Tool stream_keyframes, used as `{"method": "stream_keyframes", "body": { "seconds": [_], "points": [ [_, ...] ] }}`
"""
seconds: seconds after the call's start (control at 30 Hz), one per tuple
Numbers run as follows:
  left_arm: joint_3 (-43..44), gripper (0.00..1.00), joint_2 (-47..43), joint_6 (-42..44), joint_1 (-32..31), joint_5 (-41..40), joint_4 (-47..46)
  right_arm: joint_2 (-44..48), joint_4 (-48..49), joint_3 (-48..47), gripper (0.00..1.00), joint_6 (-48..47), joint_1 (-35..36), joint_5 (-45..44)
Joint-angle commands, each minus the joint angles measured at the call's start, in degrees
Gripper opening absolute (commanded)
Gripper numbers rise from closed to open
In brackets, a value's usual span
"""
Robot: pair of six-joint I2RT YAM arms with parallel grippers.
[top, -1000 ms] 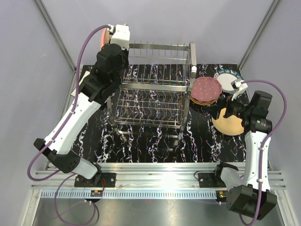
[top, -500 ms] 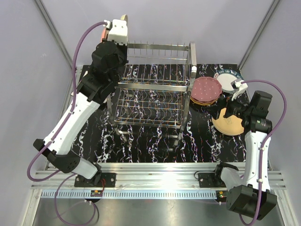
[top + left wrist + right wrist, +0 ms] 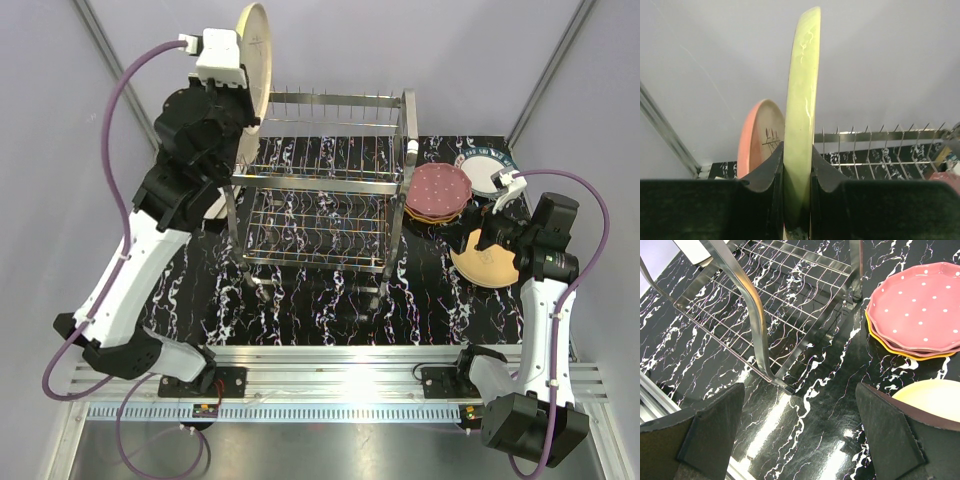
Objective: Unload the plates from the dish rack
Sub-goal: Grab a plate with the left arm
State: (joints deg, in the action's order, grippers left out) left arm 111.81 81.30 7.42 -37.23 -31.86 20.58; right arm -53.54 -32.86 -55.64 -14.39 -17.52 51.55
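While the right arm sat idle, my left gripper (image 3: 798, 192) had come up a good way in the last second. It was clamped on the cream plate (image 3: 802, 90), a finger pressed to each face near the lower rim and the plate standing on edge between them. A second earlier that gripper had been down at the far left corner of the dish rack (image 3: 330, 98). Now the overhead view showed the plate carried well above the top rail, clear of the upright prongs (image 3: 875, 137), so I judged the lift-out finished and the carry to the desk (image 3: 330, 300) the step to follow. Just behind the cream plate, the wrist camera showed a pink plate (image 3: 757, 135) upright at that same end. Its foot was hidden by my gripper, so I could not tell which slot it sat in, but I took it to be the one left to fetch. Off to the right, the right gripper (image 3: 800, 425) had not moved; its jaws stood wide apart, holding nothing, above the desk beside the plates already laid down. Those were the maroon dotted plate (image 3: 438, 188) topping a small stack, the tan plate (image 3: 480, 262) near it and the teal-rimmed plate (image 3: 483, 170) behind.
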Motion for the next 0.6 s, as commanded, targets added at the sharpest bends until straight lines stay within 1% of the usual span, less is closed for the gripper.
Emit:
{"method": "stream_keyframes", "body": {
  "seconds": [0.0,0.1,0.13,0.4,0.53,0.57],
  "points": [
    [5.0,0.0,-5.6,-3.9,-0.4,3.1,-12.5,0.1,1.0,0.0,1.0,-0.9,0.2,-0.6],
    [4.7,0.0,-7.2,-7.2,-0.4,6.4,-10.3,0.1,1.0,-0.1,1.0,-1.0,0.1,-0.7],
    [4.6,0.0,-7.8,-10.5,-0.5,7.3,-9.8,0.2,1.0,0.0,1.0,-1.0,0.1,-0.7],
    [1.1,0.0,-14.8,-24.5,-0.4,17.9,-6.2,0.4,1.0,0.1,1.0,-1.2,0.1,-1.2],
    [-3.2,0.0,-19.0,-30.0,-0.4,22.5,-5.2,0.2,1.0,0.1,1.0,-1.4,0.2,-1.5],
    [-6.0,0.0,-20.9,-31.8,-0.5,23.2,-5.4,0.4,1.0,0.1,1.0,-1.4,0.1,-1.5]
  ]
}}
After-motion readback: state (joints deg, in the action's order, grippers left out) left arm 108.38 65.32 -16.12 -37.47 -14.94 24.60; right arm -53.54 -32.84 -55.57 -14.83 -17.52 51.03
